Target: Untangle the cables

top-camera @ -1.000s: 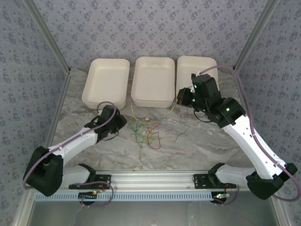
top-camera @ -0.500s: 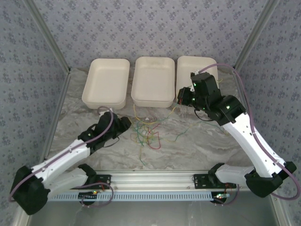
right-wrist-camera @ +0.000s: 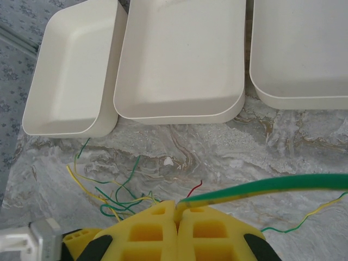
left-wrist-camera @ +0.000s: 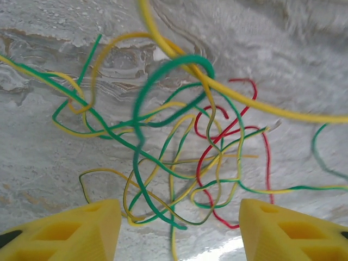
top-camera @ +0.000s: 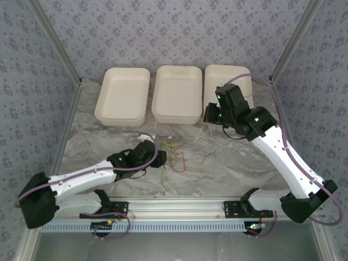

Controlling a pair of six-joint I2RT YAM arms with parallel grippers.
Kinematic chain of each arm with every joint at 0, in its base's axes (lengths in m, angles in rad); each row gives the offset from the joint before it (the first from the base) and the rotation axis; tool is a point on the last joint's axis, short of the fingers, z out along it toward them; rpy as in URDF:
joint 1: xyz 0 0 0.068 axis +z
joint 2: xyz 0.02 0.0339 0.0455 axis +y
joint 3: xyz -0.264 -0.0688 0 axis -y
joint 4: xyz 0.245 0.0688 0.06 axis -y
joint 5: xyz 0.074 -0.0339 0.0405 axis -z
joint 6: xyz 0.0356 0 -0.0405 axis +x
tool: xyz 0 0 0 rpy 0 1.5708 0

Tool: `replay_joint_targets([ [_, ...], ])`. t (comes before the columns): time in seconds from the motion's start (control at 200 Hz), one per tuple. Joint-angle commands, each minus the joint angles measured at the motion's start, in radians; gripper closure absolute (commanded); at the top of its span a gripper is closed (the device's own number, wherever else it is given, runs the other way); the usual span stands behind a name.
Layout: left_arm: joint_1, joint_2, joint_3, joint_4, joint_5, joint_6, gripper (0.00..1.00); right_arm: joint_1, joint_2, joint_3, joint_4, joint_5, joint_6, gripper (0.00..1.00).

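The cables lie as a tangle of thin green, yellow and red wires on the marble table, in front of the middle tray. My left gripper sits low at the tangle's left edge. In the left wrist view its yellow fingers stand wide apart and open, with loops of the cables on the table just ahead of them. My right gripper hovers near the right tray's front corner. It is shut on a green-and-yellow cable that runs off to the right.
Three empty white trays stand in a row at the back: left, middle, right. A small white scrap lies on the marble in front of the middle tray. A metal rail bounds the near edge.
My left arm has swung down and to the right, up to the tangle's left edge, and its jaws have opened. The right gripper has stayed in place, still gripping its cable.
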Motion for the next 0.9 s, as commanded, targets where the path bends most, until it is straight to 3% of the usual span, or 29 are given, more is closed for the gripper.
replay_joint_targets([
  [0.0,-0.026,0.056,0.056,0.038,-0.144,0.096,0.37,0.001,-0.006,0.025,-0.009,-0.023,-0.020,1.00],
  [0.205,-0.027,0.161,0.090,0.085,-0.268,0.114,0.32,-0.003,-0.017,0.013,0.000,-0.056,-0.008,1.00],
  [0.385,-0.020,0.258,0.126,0.102,-0.366,0.102,0.36,-0.007,-0.029,0.011,-0.009,-0.079,0.001,1.00],
  [0.435,-0.008,0.280,0.131,0.109,-0.372,0.091,0.45,-0.007,-0.033,0.011,-0.022,-0.078,0.001,1.00],
  [0.505,0.015,0.293,0.133,0.105,-0.381,0.060,0.83,-0.008,-0.043,0.011,-0.053,-0.060,-0.003,1.00],
  [0.56,0.041,0.287,0.123,0.104,-0.377,0.028,0.97,-0.011,-0.058,0.003,-0.084,-0.036,-0.002,1.00],
  [0.725,0.120,0.217,0.046,0.161,-0.294,-0.029,1.00,-0.049,-0.149,-0.038,-0.154,0.072,0.008,1.00],
  [0.899,0.200,0.193,0.004,0.189,-0.177,-0.084,1.00,-0.128,-0.221,-0.019,-0.185,0.082,0.009,1.00],
])
